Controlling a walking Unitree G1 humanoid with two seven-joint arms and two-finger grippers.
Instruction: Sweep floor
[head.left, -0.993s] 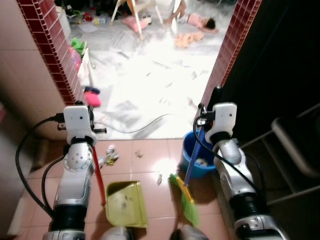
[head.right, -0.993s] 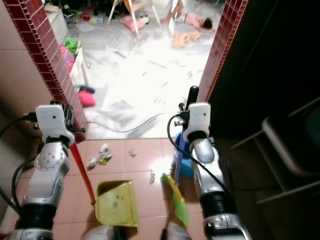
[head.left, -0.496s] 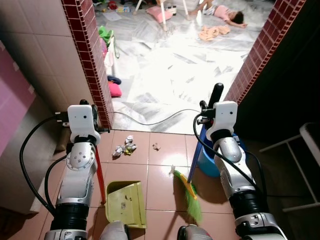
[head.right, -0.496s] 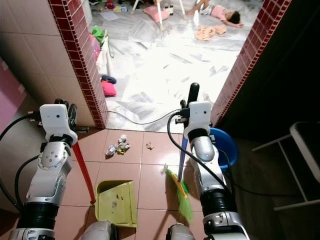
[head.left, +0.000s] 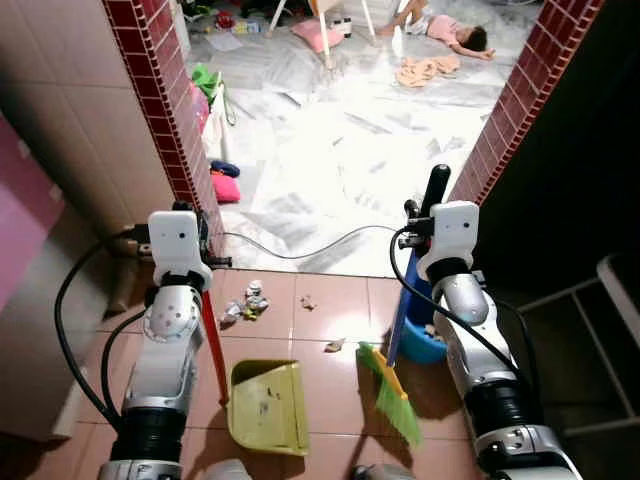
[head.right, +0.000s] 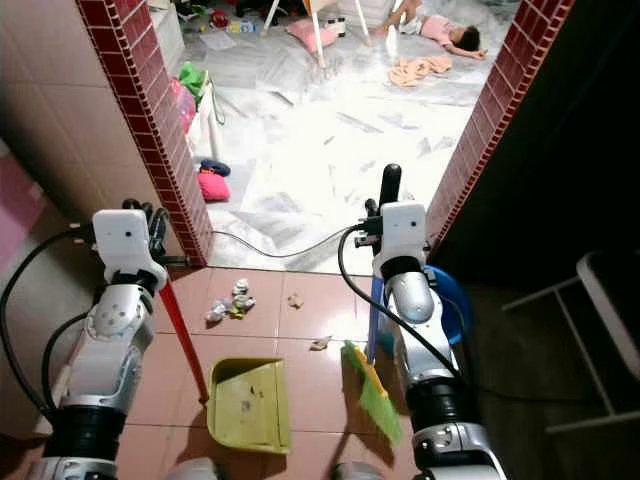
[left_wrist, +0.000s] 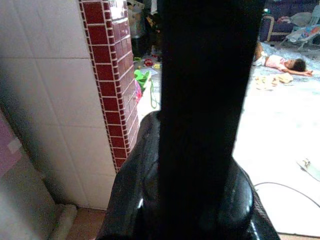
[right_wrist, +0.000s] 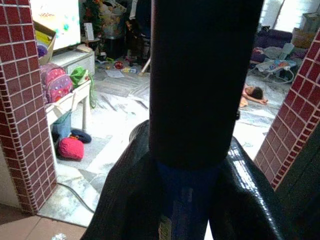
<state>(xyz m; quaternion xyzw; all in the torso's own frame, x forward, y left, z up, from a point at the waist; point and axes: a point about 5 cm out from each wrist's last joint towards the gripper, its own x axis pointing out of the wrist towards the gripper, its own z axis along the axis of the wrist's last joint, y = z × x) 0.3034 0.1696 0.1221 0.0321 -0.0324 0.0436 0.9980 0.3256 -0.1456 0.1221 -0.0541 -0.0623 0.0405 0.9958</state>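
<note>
the right gripper (head.left: 432, 205) is clamped on the black-capped blue handle of the green-bristled broom (head.left: 392, 392), whose head rests on the terracotta tile floor (head.left: 320, 310). the left gripper (head.left: 185, 222) is clamped on the red handle of the yellow plastic dustpan (head.left: 267, 405). the small pile of crumpled litter (head.left: 243, 302) lies ahead of the pan's mouth and to the broom's left, two stray scraps (head.left: 334, 346) between them, so the sweep likely runs leftward and back, across the broom's upright shaft.

Broom (head.left: 392, 385) no nearer debris scrap (head.left: 333, 346).
</note>
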